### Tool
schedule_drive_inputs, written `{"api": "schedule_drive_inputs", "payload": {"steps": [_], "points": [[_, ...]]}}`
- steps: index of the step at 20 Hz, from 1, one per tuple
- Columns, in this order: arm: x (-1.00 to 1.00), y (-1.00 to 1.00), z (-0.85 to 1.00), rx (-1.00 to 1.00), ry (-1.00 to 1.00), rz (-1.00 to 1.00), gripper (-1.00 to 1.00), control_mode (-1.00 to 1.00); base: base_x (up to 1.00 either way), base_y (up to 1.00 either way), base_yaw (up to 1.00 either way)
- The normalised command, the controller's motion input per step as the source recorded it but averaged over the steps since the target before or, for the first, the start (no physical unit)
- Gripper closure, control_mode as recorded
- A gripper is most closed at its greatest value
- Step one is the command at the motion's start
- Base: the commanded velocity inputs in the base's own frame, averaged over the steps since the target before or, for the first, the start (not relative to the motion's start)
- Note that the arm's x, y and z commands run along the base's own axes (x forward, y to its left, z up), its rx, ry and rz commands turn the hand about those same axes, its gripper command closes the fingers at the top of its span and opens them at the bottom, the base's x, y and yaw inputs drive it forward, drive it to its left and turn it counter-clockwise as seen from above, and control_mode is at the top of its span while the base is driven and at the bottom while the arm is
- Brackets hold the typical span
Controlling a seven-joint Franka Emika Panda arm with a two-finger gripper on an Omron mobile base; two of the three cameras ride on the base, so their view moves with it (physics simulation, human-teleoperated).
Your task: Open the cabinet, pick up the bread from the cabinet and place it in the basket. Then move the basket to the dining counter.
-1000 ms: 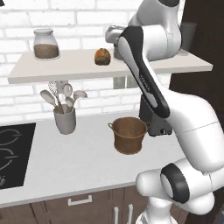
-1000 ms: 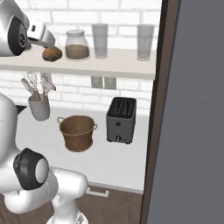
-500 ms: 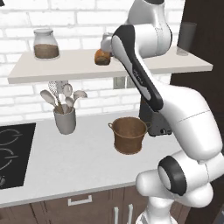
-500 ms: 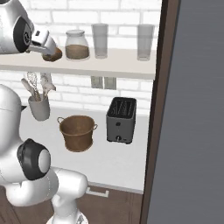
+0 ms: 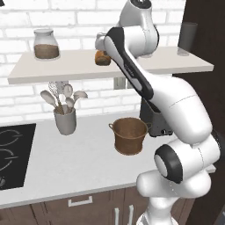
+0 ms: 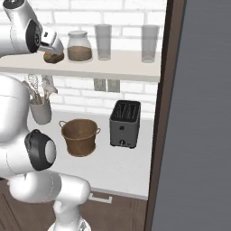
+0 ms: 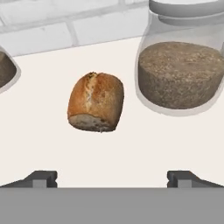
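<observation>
The bread [image 7: 96, 102], a small golden-brown loaf, lies on the pale shelf plank of the cabinet [image 7: 131, 148], between two glass jars. My gripper [image 7: 113, 178] is open, its fingertips spread wide just short of the loaf, which sits a little left of their midline. In the base views the hand [image 5: 101, 43] [image 6: 48, 44] hovers right at the bread [image 5: 102, 58] [image 6: 53, 57] on the cabinet [image 5: 66, 69] [image 6: 117, 63]. The brown basket [image 5: 129, 135] [image 6: 80, 136] stands upright on the grey worktop below. The dining counter is out of view.
Jars of brown filling [image 7: 179, 65] [image 5: 46, 44] [image 6: 79, 46] flank the bread. Tall glasses [image 6: 103, 41] [image 5: 188, 38] stand further along the shelf. A toaster [image 6: 125, 123], a utensil cup [image 5: 65, 118] and a black cooktop [image 5: 13, 154] are on the worktop. A dark tall panel [image 6: 198, 113] walls the right.
The arm has swung the hand in over the shelf toward the bread. The gripper has stayed open; bread and basket have not moved.
</observation>
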Motion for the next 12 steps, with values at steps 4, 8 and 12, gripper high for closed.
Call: {"api": "schedule_drive_inputs", "payload": {"steps": [4, 8, 12], "points": [[0.55, 0.18, 0.0, 0.0, 0.03, 0.0, -1.0, -1.0, 0.0, 0.0, 0.0], [0.52, 0.18, -0.04, 0.0, 0.0, 0.0, -1.0, -1.0, 0.0, 0.0, 0.0], [0.23, 0.0, -0.13, 0.0, 0.0, 0.0, -1.0, -1.0, 0.0, 0.0, 0.0]]}}
